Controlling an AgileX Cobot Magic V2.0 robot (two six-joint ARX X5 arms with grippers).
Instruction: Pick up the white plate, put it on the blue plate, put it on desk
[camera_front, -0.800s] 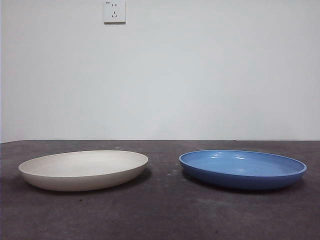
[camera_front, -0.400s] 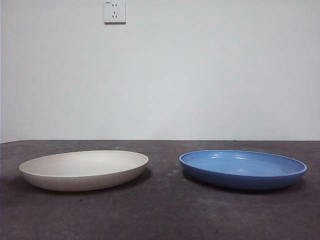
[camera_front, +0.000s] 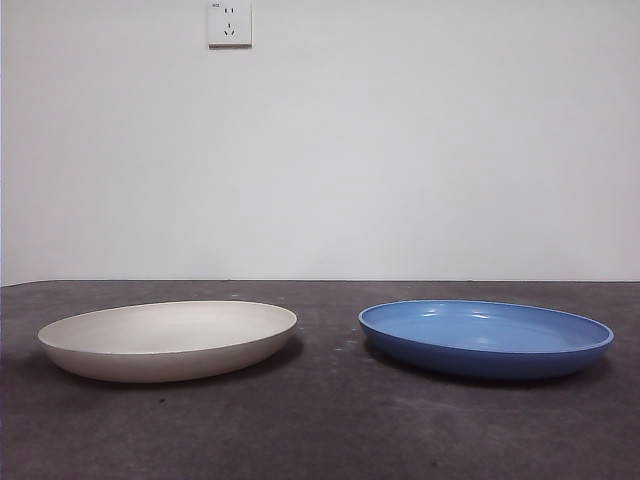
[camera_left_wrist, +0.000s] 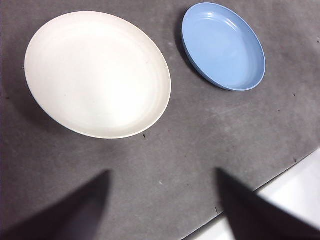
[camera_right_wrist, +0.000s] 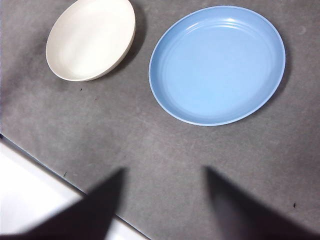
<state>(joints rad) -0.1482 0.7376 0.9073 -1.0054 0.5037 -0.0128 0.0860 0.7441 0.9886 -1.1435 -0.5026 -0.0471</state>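
Desk: broad, flat, dark grey-brown tabletop (camera_front: 330, 430) with a speckled, dull top. Fills the near part of the front view and runs back to the wall.

White plate: wide, shallow, round cream plate (camera_front: 168, 340) with a dull finish and a low raised rim. Sits flat on the desk, on the left in the front view. Nothing in it. Faint rings inside, seen from the left wrist camera (camera_left_wrist: 97, 75). Also seen from the right wrist camera (camera_right_wrist: 91, 39).

Blue plate: wide, shallow, round shiny blue plate (camera_front: 486, 338), lighter blue inside, darker on the outer wall, with a raised rim. Sits flat on the desk, on the right in the front view. Nothing in it. Small bright glints on the inside. Also seen from above (camera_right_wrist: 217, 65) and (camera_left_wrist: 223, 46).

Gap: bare desk between the two plates. Not touching, side by side, about the same size.

Left gripper: two black jaws (camera_left_wrist: 162, 200) spread wide apart, holding nothing. Up above the desk's near edge, closer to the white plate, not touching it.

Right gripper: two black jaws (camera_right_wrist: 165, 197) spread wide apart, holding nothing. Up above the desk's near edge, closer to the blue plate, not touching it.

Wall: plain white wall (camera_front: 400, 150) behind the desk.

Socket: small white square wall socket (camera_front: 229, 22), high on the wall, above the white plate.
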